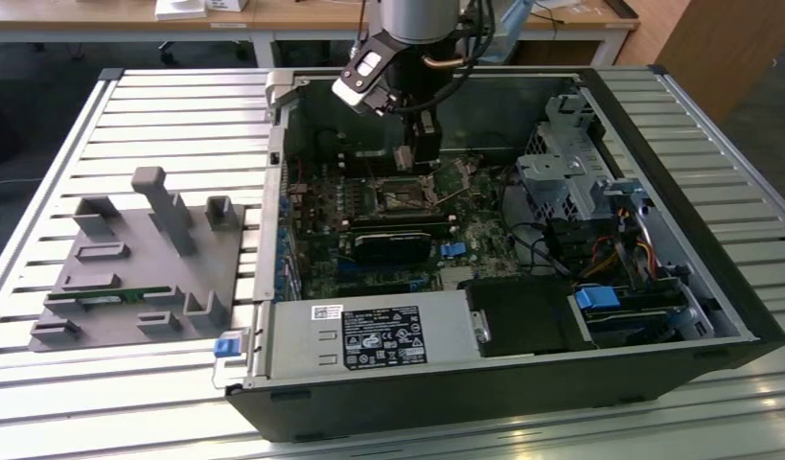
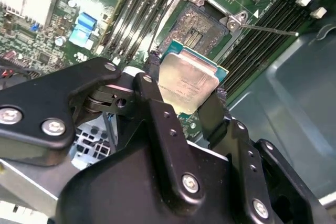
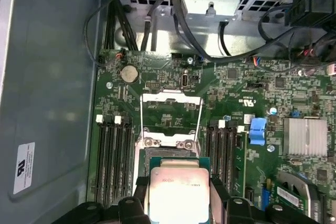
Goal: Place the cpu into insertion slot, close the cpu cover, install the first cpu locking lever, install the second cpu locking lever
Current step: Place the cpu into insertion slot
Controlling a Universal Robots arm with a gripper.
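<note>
My gripper (image 3: 178, 203) is shut on the cpu (image 3: 178, 190), a flat square chip with a dull grey metal top and a green edge. Its black fingers (image 2: 157, 108) clamp two opposite sides of the chip. In the second wrist view the cpu (image 2: 188, 83) hangs just above the board, beside the insertion slot (image 2: 199, 24), a dark square socket with a silver rim. The cpu cover (image 3: 170, 96) stands flipped open behind the socket. A thin wire lever (image 2: 268, 29) sticks out sideways. In the exterior view the gripper (image 1: 421, 153) hovers inside the open case, above the insertion slot (image 1: 403, 198).
Long black memory slots (image 3: 113, 156) flank the socket on both sides. A black rectangular module (image 1: 392, 244) lies near the socket. A drive cage with cables (image 1: 571, 177) fills the exterior view's right. A grey fixture block (image 1: 136, 259) sits on the slatted table at its left.
</note>
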